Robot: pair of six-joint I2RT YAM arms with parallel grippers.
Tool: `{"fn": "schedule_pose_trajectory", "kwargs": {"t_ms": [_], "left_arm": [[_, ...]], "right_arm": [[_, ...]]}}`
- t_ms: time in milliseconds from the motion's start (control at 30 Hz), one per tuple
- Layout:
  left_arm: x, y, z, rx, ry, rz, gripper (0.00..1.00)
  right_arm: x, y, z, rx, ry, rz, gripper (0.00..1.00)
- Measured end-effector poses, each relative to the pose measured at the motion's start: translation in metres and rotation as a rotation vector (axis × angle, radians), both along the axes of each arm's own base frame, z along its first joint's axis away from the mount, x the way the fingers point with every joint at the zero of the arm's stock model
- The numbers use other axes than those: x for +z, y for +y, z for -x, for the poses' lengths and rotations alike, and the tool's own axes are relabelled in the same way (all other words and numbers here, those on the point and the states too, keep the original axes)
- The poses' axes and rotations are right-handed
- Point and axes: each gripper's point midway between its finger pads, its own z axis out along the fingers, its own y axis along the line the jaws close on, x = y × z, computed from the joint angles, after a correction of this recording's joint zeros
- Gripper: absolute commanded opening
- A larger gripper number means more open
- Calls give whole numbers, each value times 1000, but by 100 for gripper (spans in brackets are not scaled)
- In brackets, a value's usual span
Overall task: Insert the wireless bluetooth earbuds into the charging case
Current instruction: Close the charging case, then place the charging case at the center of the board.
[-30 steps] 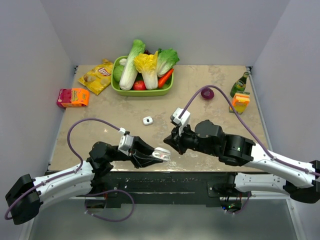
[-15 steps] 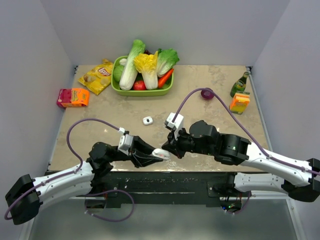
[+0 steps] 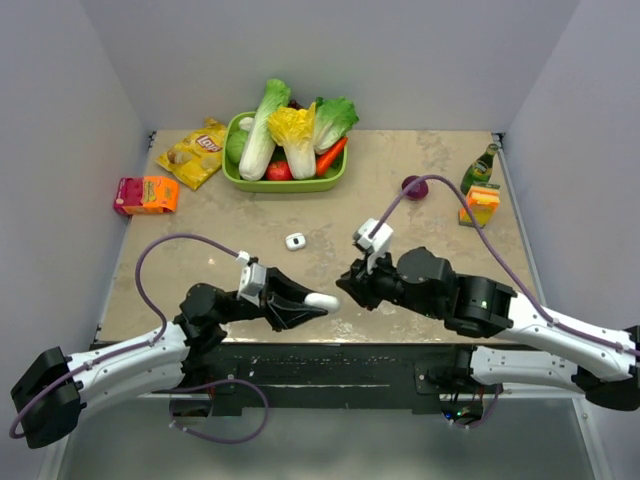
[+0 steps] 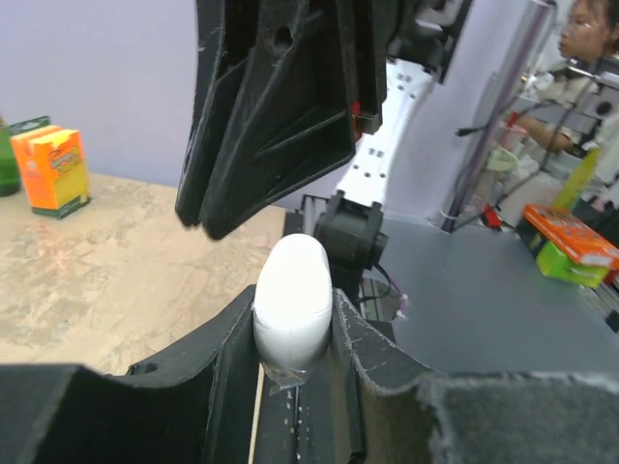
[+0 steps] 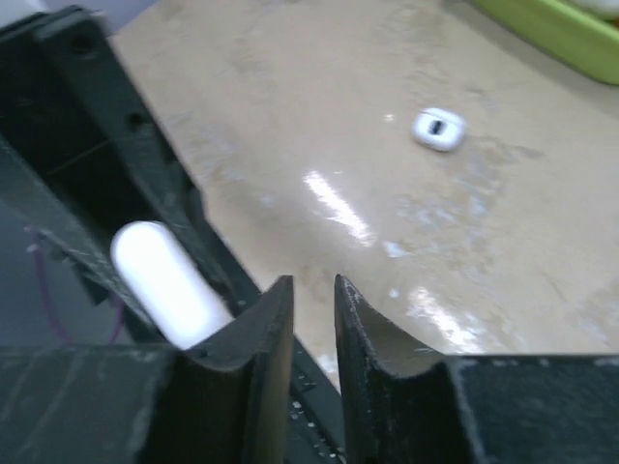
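**A:** Overhead view first. Where is your case?

**B:** Your left gripper (image 3: 310, 302) is clamped on the charging case (image 3: 322, 300) near the front edge of the table (image 3: 430, 200). Your right gripper (image 3: 345, 285) points at it from the right, tips close to the case but apart from it. One small white box (image 3: 295, 241) lies on the table beyond both grippers, well apart from them, toward the green tray (image 3: 285, 182).

**A:** And your left wrist camera?

**B:** The case stands upright between your two black fingers (image 4: 237, 353), pinched at its lower half. It is a smooth white pebble with no open lid showing. The right gripper's fingers hang just above and behind it, not touching.

**A:** Right wrist?

**B:** Your right jaws stand parted by a narrow slot with nothing between them. The case sits lower left of them, in the left gripper's hold. The small white box, a dark mark on its top, lies up and to the right on the bare table, far from your fingertips (image 5: 266, 333).
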Motion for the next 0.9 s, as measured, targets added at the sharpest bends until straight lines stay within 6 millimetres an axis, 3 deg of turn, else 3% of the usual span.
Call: {"fn": "schedule_pose_trajectory", "kwargs": {"t_ms": [167,233,367,500,667,900], "left_arm": [[-16,-2,-29,140,100,-18,0],[-37,-5,-48,222,187,-55,0],[-101,-10,-88,408,379,-203,0],[-151,-15,-121,551,480,-341,0],[-176,-14,-168,676,551,-392,0],[-210,-4,-206,766,628,-456,20]], "right_arm": [[-11,-44,-29,-272,-53,-68,46],[-21,-50,-38,-352,-55,-70,47],[-52,-47,-53,-459,-35,-11,49],[-81,-48,-57,-503,-13,42,51],[-73,-52,-58,-532,-14,-12,52],[-65,-54,-60,-547,-24,-44,53]]}}
